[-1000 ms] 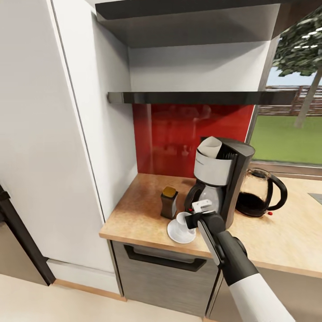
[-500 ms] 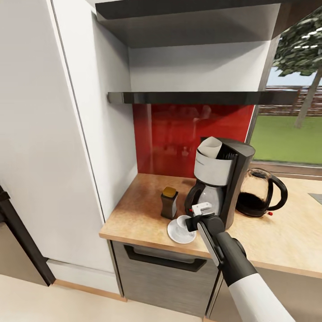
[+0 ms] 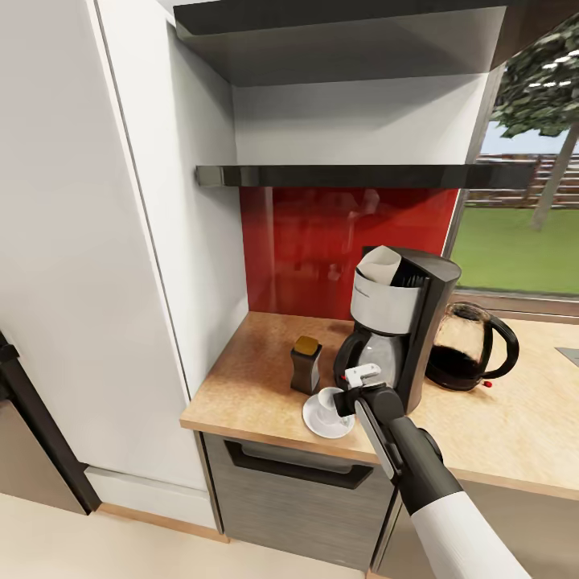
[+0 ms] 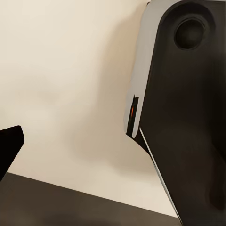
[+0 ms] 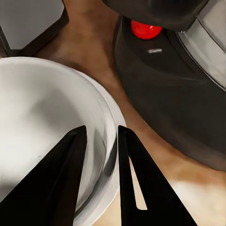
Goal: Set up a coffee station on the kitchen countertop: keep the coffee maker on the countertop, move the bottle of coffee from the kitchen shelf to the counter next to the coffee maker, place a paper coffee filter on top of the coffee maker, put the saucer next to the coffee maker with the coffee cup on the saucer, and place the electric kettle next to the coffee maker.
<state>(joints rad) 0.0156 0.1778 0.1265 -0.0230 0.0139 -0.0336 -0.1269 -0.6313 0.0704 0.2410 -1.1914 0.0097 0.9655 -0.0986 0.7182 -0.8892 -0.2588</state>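
Nearest the front edge of the speckled tan tabletop (image 3: 241,386), the right hand (image 3: 347,396) reached in from the robot's side on its black-and-white arm, and its two dark fingers (image 5: 70,160) straddled the rim of the small white ceramic coffee cup (image 3: 328,402), one inside the bowl and one outside the wall, with the thin wall between them. They sat close on the rim, clamped or very nearly so; whether they were truly pressing it could not be read for certain. The cup stood upright on the round white saucer (image 3: 322,425), which lay near the front edge, so the cup was directly under the hand and the only clean way off was straight up along the cup's vertical axis. Judged from this, the cup-on-saucer step looked finished and the move ahead was a release and lift clear. Tight beside the hand on the right stood the black and silver drip coffee maker (image 3: 402,314), its base and red switch (image 5: 146,29) close by, the likeliest thing to be bumped. The white paper filter (image 3: 382,264) sat in its top. Left of the saucer stood the dark coffee bottle with a tan lid (image 3: 305,363); farther right, behind the maker, the glass electric kettle (image 3: 470,346). The left hand was empty.
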